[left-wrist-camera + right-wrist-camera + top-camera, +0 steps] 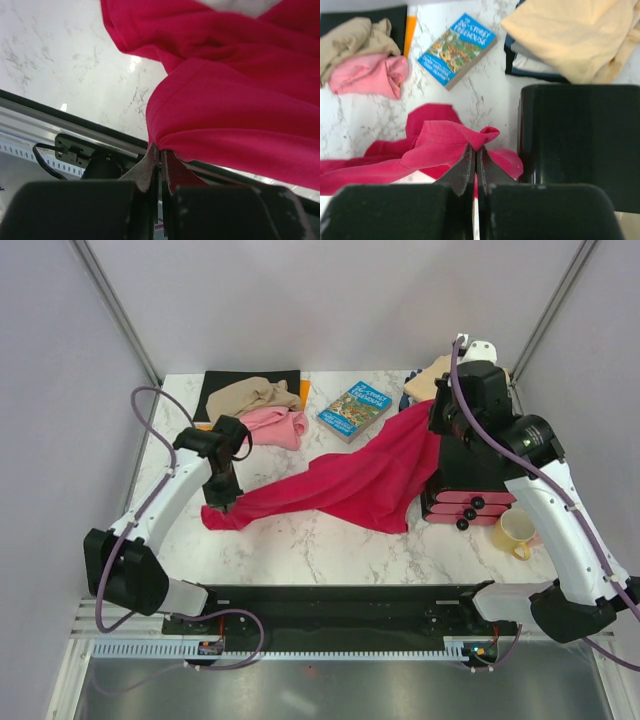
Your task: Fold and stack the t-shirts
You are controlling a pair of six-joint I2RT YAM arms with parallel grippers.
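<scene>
The crimson red t-shirt [360, 480] stretches across the middle of the marble table between both grippers. My left gripper [222, 500] is shut on its lower left edge [210, 115], well above the table. My right gripper [437, 410] is shut on its upper right corner [480, 137] and holds that end raised. The pink t-shirt [275, 426] and the tan-brown t-shirt [252, 395] lie crumpled together at the back left; both also show in the right wrist view, pink [367, 75] and tan [352, 37]. The peach-cream t-shirt [432, 375] lies at the back right, and in the right wrist view [570, 35].
A flat black mat [225, 385] lies under the tan shirt. A blue illustrated book [355, 410] lies at the back centre. A black and pink drawer unit [470, 485] stands under my right arm, with a yellow mug [515, 533] beside it. Grey walls close in the sides.
</scene>
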